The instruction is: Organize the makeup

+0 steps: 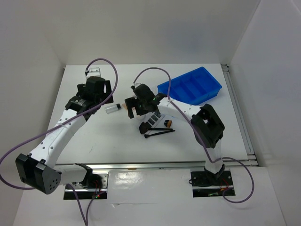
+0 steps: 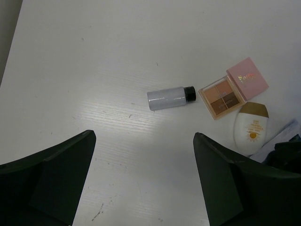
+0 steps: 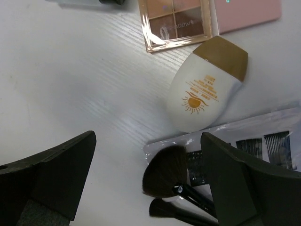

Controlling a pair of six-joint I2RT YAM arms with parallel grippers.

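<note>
A: Left gripper (image 2: 143, 139)?
B: Hanging spread, empty. Clear black-capped plastic vial (image 2: 170, 98) is lying at 12 o'clock.
A: Right gripper (image 3: 148, 139)?
B: Gaping too. White tan-capped tube (image 3: 204, 94) is lying at 1 o'clock.

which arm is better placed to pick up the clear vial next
Left, most likely. The clear vial lies just ahead of the open left gripper, nearly centred. The right gripper, also open, sits over the white tube instead.
</note>
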